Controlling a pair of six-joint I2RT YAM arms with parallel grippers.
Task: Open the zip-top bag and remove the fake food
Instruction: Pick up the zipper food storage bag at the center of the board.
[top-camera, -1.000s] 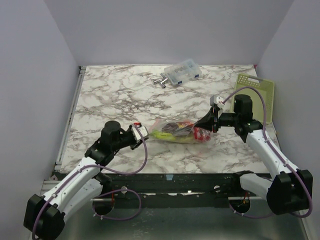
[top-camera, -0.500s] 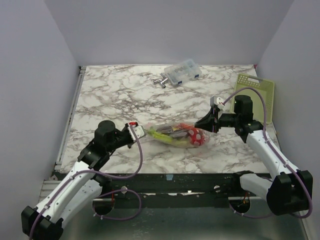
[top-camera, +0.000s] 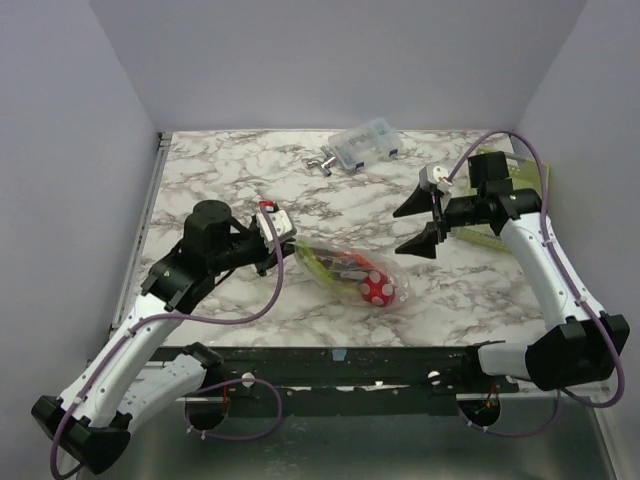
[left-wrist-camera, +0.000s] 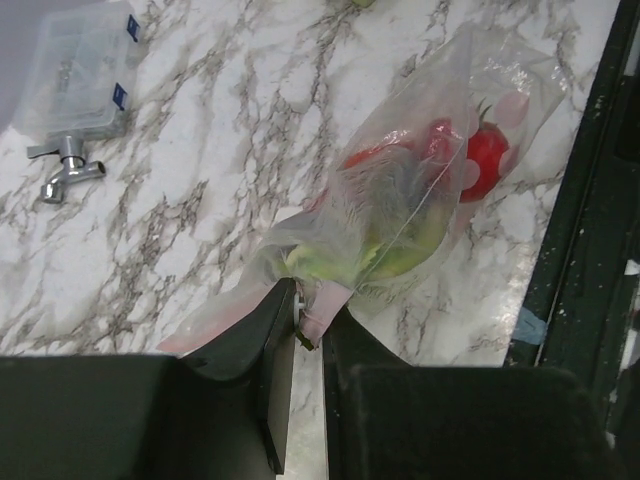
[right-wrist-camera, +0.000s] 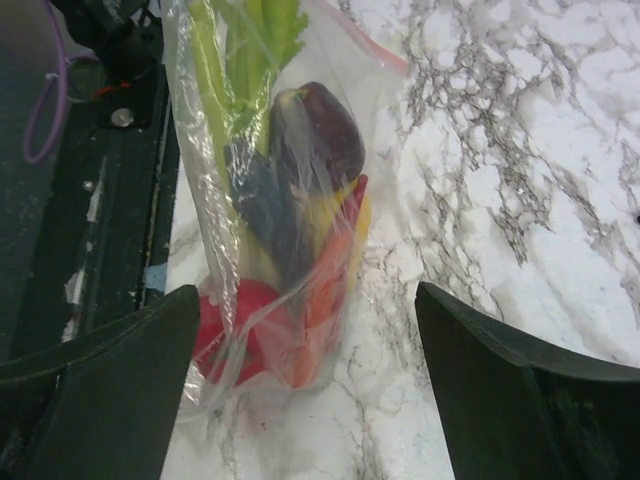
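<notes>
My left gripper (left-wrist-camera: 300, 322) is clamped on the pink zipper end of the zip-top bag (top-camera: 335, 264), which hangs above the table. The right gripper (top-camera: 411, 229) is spread wide, apart from it. I reckon the fake food's (top-camera: 378, 289) weight could pull the film free of this one-corner hold.

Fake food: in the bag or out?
In: the fake food shows inside the zip-top bag in both wrist views; left tool grips its end.

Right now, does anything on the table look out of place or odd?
Only the zip-top bag: the left hand pinches one end, so it hangs askew in the air, with the fake food bunched at the other end. The right hand is open and apart from it. Nothing has spilled.
</notes>
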